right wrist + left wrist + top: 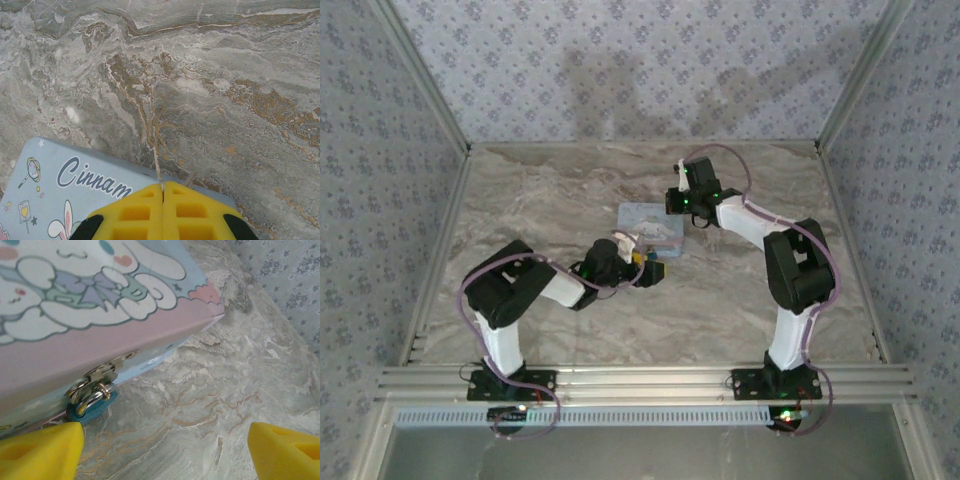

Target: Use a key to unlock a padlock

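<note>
Left hand [165, 452] gaping, empty | padlock [92, 409] on tin [75, 347] hasp [103, 374], off-centre | right hand [163, 189] closed above tin, contents unclear | centre padlock before pinching

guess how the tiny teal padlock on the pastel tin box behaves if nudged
Hanging by its silver shackle from the metal hasp, the tiny teal padlock likely swings aside rather than staying put. It looks small and smooth, so probably light and hard to pinch firmly.
</note>
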Tool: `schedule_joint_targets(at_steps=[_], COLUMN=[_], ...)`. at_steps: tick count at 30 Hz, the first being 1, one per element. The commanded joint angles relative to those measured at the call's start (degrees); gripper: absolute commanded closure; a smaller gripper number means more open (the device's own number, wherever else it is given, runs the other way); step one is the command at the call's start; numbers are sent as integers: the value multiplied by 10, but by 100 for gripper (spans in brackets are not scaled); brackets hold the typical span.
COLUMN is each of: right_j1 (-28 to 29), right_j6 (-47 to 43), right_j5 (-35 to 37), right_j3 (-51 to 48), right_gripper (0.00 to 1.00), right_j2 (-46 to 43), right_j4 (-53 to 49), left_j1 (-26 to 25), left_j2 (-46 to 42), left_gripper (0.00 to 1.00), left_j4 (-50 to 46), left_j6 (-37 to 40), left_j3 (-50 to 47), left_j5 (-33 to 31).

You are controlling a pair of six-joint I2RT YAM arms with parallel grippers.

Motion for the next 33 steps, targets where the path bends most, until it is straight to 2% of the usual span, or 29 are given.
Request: schedule_joint_targets(at_steps=[1, 4, 8, 12, 16, 23, 28, 33], right_j1=[5, 4, 6, 8, 9, 14, 15, 15], right_j6=[-9, -11, -11, -14, -13, -12, -11, -11], right_j5=[11, 11, 10, 17, 18, 23, 20, 19], right_j3=[-4, -4, -4, -9, -10, -13, -17, -24], right_gripper=[100, 100, 100, 100, 100, 100, 100, 100], right_j2=[10, 10, 10, 8, 12, 10, 8, 9], right_j4=[-7, -7, -7, -6, -4, 2, 8, 14], left_j1=[2, 2, 0, -8, -26, -57, -77, -92], left_j2=[8, 11, 13, -29, -74, -50, -9, 24], left_gripper=[18, 18, 19, 14, 9, 3, 2, 2], left_j4=[38, 7, 14, -38, -121, -154, -155, -157], left_j6=[-18, -9, 2, 22, 80, 109, 114, 124], left_j3=[6, 17, 13, -4, -9, 22, 51, 84], left_j5=[42, 42, 17, -76, -164, -217, -249, -243])
